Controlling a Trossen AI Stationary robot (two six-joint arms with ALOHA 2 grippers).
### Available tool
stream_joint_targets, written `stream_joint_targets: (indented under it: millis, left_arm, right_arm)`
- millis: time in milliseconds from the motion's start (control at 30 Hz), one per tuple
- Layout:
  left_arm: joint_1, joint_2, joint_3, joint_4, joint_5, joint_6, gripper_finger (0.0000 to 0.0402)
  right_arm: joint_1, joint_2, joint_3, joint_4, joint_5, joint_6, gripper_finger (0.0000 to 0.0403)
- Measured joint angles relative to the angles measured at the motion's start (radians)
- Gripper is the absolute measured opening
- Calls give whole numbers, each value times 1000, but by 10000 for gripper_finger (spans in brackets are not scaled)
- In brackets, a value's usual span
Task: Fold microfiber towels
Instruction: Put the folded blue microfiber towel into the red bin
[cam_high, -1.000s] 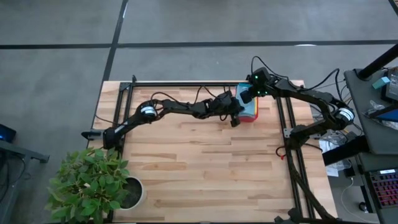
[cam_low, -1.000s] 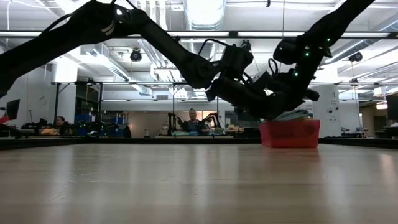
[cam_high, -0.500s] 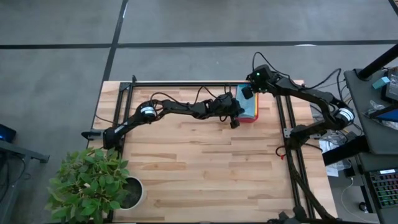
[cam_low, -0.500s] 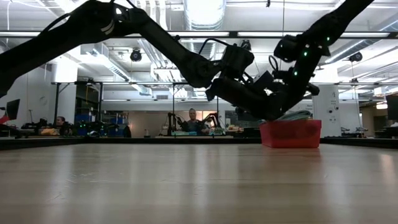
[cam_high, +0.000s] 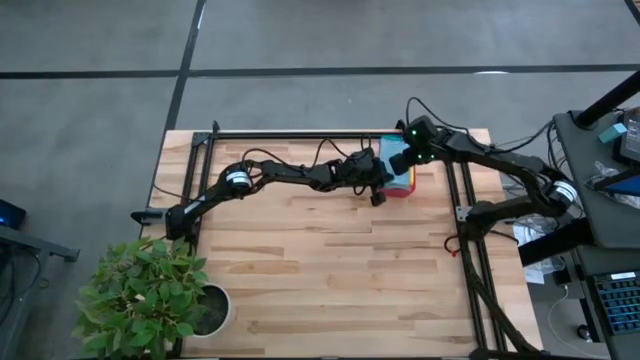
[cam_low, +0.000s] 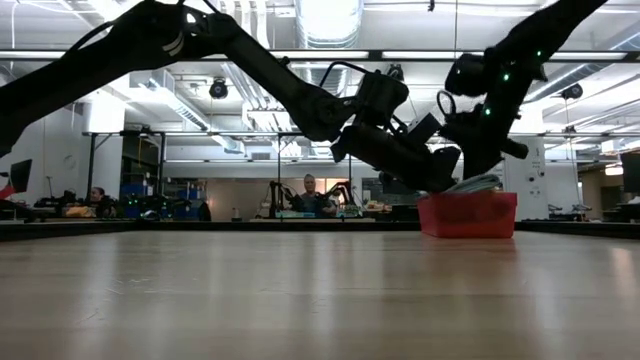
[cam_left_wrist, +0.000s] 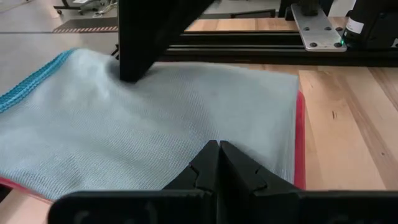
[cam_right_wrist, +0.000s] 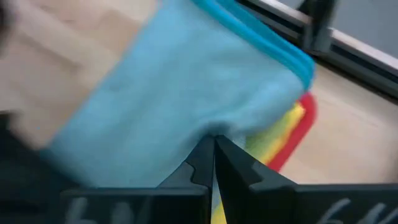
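A light-blue microfiber towel lies on top of a stack in the pink-red tray at the table's far right. A yellow towel shows under it. My left gripper is at the tray's left side, shut with its tips on the blue towel. My right gripper is over the tray's far part, shut with its tips on the same towel. In the low view both grippers meet just above the tray. My left gripper has its shut fingertips on the blue towel's top face, slanting down from the table's left. The towel lies flat on the stack in the tray. How much cloth is between the tips is hidden by the fingers. My right gripper presses on the blue towel with its shut fingertips near the towel's side edge. The fingers come from above, slanting down. The cloth bulges up around the tips; the rest of it lies on the yellow towel and the tray.
A black metal frame runs along the table's far and right sides, close behind the tray. A potted plant stands at the near left corner. The wooden table top stretches toward the near edge.
My right gripper has shifted a little toward the table's right and near edges over the tray, and its forearm has swung rightward. My left gripper and the tray have kept still.
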Motion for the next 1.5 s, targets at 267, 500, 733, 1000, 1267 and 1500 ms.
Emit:
stream_joint_targets:
  millis: [267, 500, 733, 1000, 1267, 1500]
  left_arm:
    - [0, 0, 1, 6, 0, 0, 0]
    - [0, -6, 2, 3, 0, 0, 0]
    - [-9, -49, 0, -2, 0, 3, 0]
    - [-24, -142, -5, -115, -2, 9, 0]
    - [-81, -251, -20, -316, -54, 68, 0]
    - [-145, -338, -17, -438, -203, 134, 0]
  right_arm:
    - [-21, 37, 1, 96, 150, -34, 9]
    - [22, -29, 53, -75, 149, -1, 9]
    - [167, -161, 49, -194, 139, 108, 9]
    - [279, -200, -17, -142, 147, 199, 9]
    - [264, -126, -120, -80, 182, 210, 9]
    - [263, -114, -144, -54, 205, 210, 9]
